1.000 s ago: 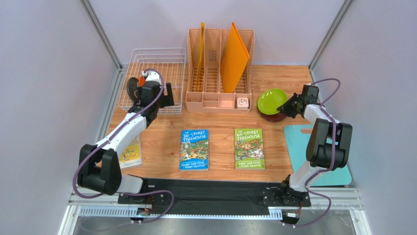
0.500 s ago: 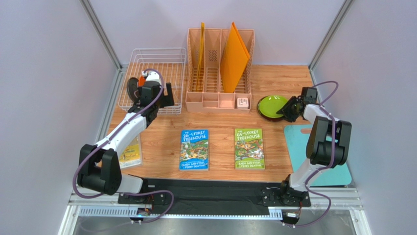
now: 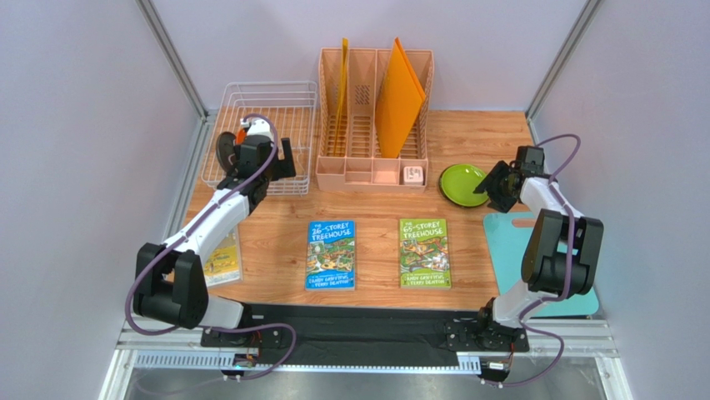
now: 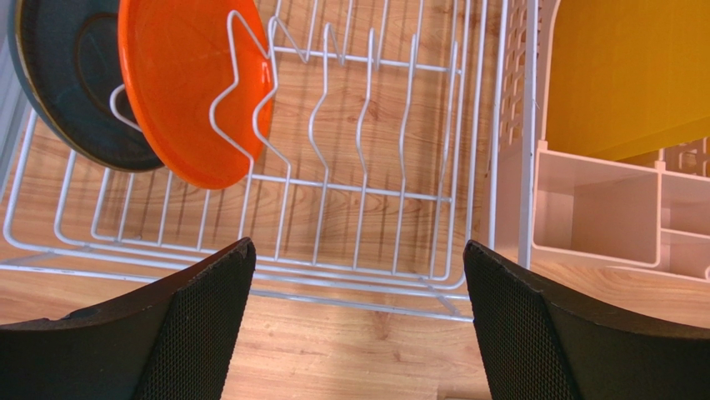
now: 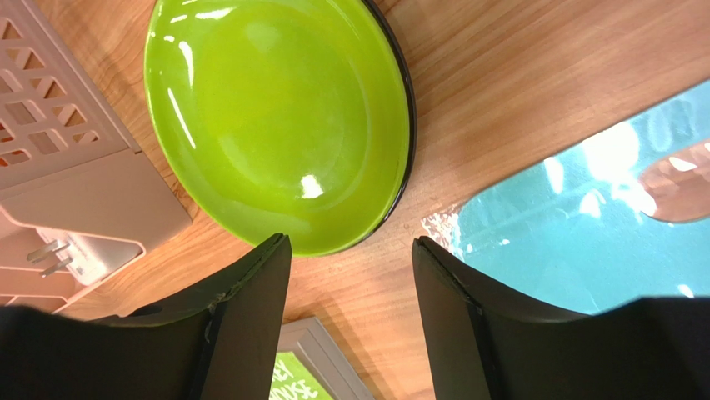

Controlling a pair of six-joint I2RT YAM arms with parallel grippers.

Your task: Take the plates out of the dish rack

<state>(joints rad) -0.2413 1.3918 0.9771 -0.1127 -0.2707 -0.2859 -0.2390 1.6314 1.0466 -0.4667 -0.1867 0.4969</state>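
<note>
**Two plates out, two in the rack**

Top view: the dish rack (image 3: 287, 108) sits at the far left of the wooden table (image 3: 375, 208). The left gripper (image 3: 258, 162) hangs over its near part. On the right, the lime green plate (image 3: 462, 183) lies flat on the table beside the peach organizer (image 3: 375, 171), with the right gripper (image 3: 490, 187) just at its near right edge.

Left wrist view: the orange plate (image 4: 196, 92) and the black plate (image 4: 67, 92) stand on edge between the prongs at the rack's left end, the orange one in front and leaning against the black. The left gripper's fingers are spread as wide as they go and hold nothing. They are short of both plates.

Right wrist view: the green plate rests on a dark plate underneath (image 5: 410, 137), of which only a thin rim shows. The right gripper's fingers are parted with bare wood between them, so the plate is let go and sits just beyond the tips.

Handling, as a judgement: the plates look rigid, small and light, and their glossy faces are likely slippery. The exposed upper rim of the orange plate seems the best hold, one finger on each face. A lift straight up along the prongs would keep it from snagging the wire or dragging the black plate
</note>
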